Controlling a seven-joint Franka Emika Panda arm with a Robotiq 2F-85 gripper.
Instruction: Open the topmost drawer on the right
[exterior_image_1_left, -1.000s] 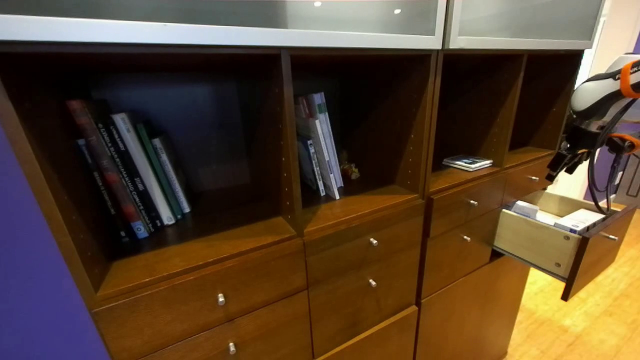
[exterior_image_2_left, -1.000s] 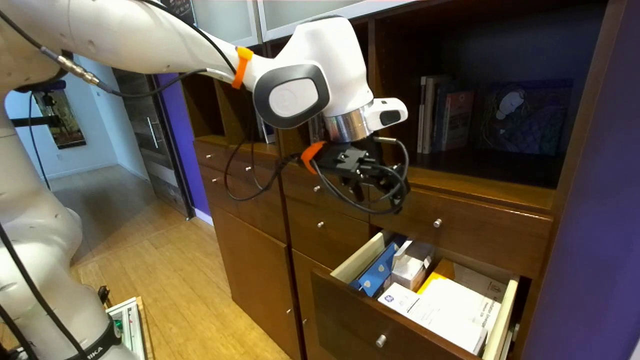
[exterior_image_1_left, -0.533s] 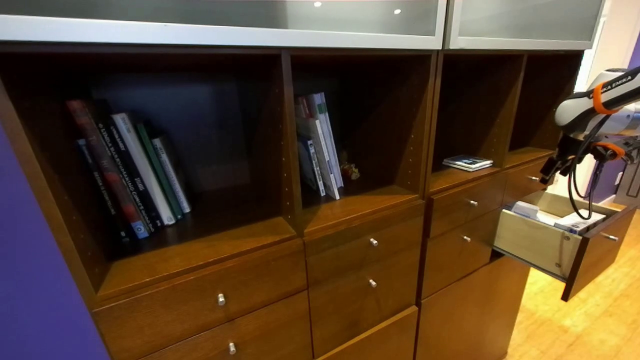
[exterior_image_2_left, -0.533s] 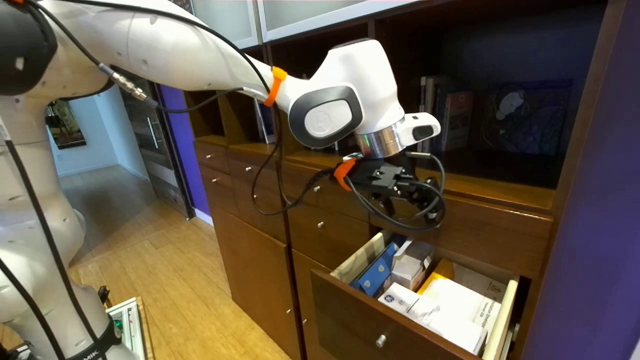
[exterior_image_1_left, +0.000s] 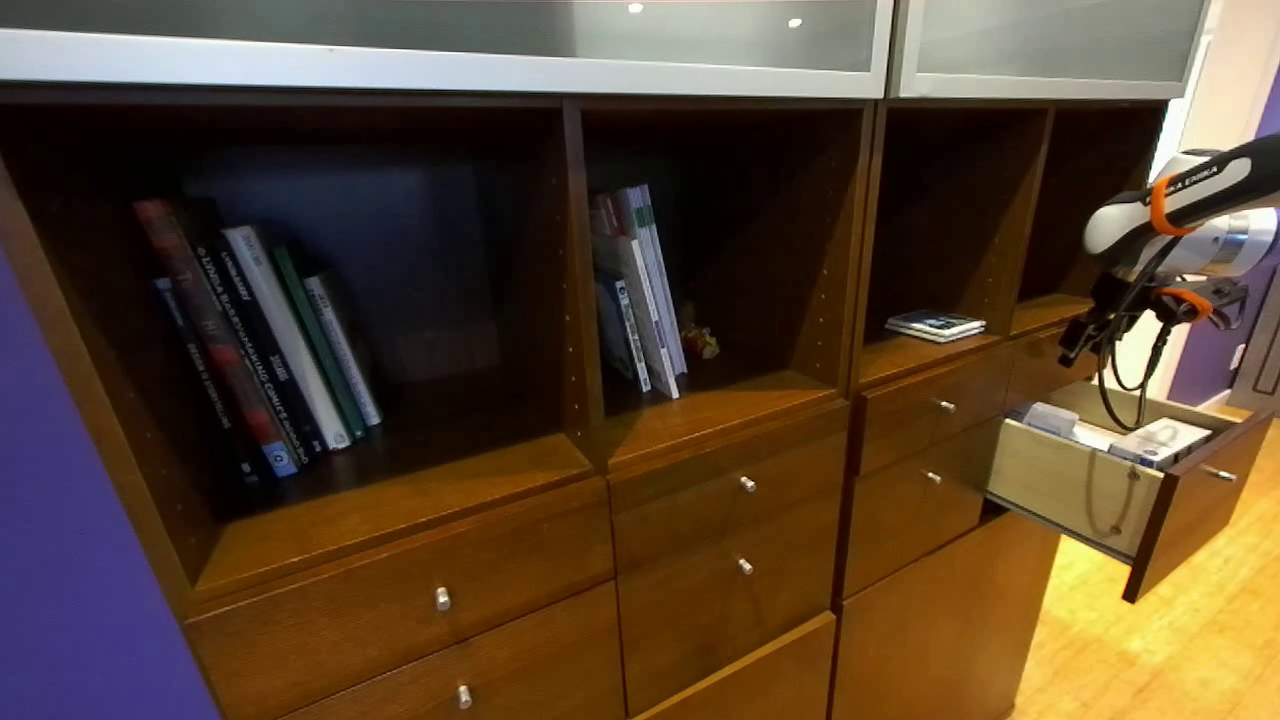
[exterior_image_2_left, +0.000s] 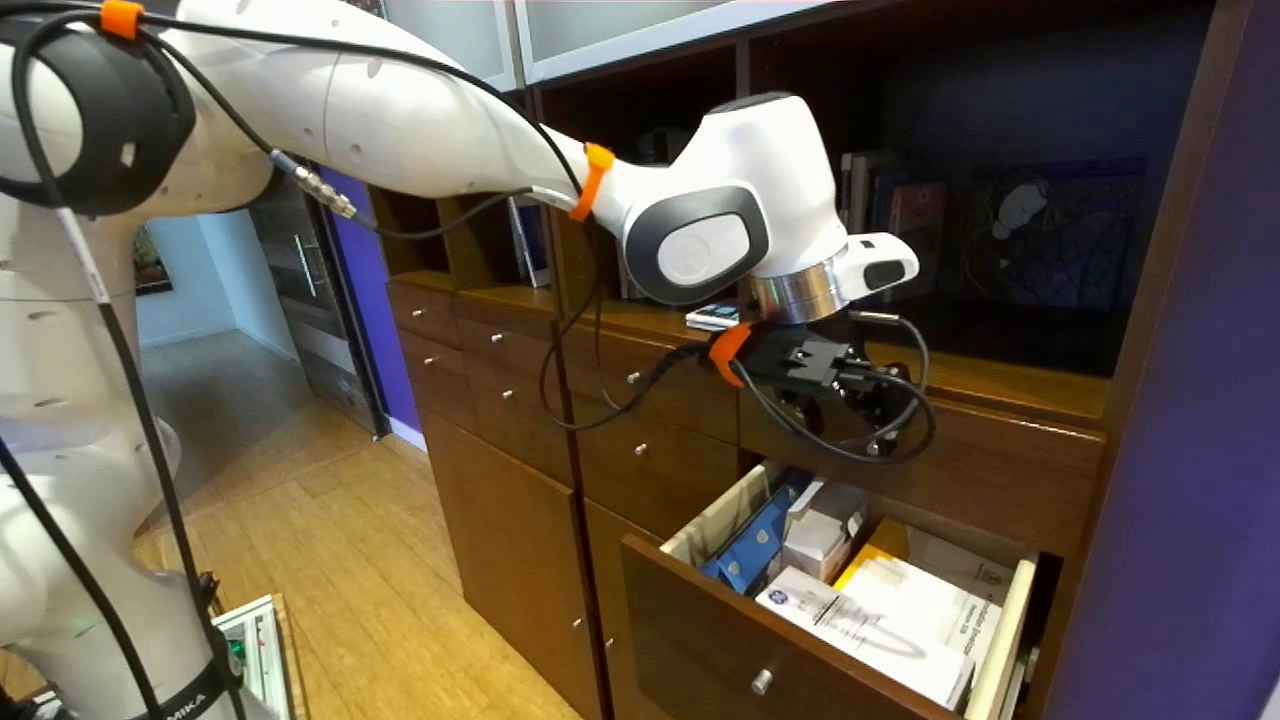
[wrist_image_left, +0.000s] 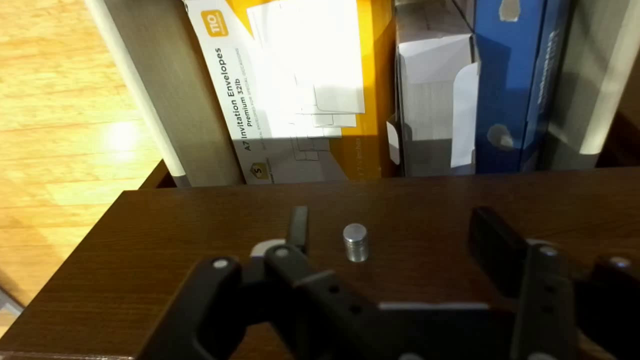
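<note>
The topmost drawer (exterior_image_2_left: 1010, 470) is shut; its reddish-brown front sits just above a pulled-out drawer. It also shows in an exterior view (exterior_image_1_left: 1030, 372) and in the wrist view (wrist_image_left: 420, 210), where the picture seems upside down. Its silver knob (wrist_image_left: 356, 242) stands between my two fingers in the wrist view, nearer the left one. My gripper (wrist_image_left: 393, 225) is open and holds nothing. In both exterior views the gripper (exterior_image_2_left: 848, 425) (exterior_image_1_left: 1072, 345) is in front of this drawer and hides the knob. I cannot tell how far the fingertips are from the front.
A deeper drawer (exterior_image_2_left: 680, 600) below is pulled out and juts into the room. It holds a white box (exterior_image_2_left: 800, 590), a blue box (exterior_image_2_left: 755, 545) and envelopes (wrist_image_left: 240, 100). Open shelves with books (exterior_image_1_left: 270, 340) are above. A purple wall (exterior_image_2_left: 1180, 450) stands beside the cabinet.
My arm and gripper have moved right and somewhat down in an exterior view, across to the topmost drawer's knob, which they now cover. The gripper's cable loop has moved along. The drawers have not moved.
</note>
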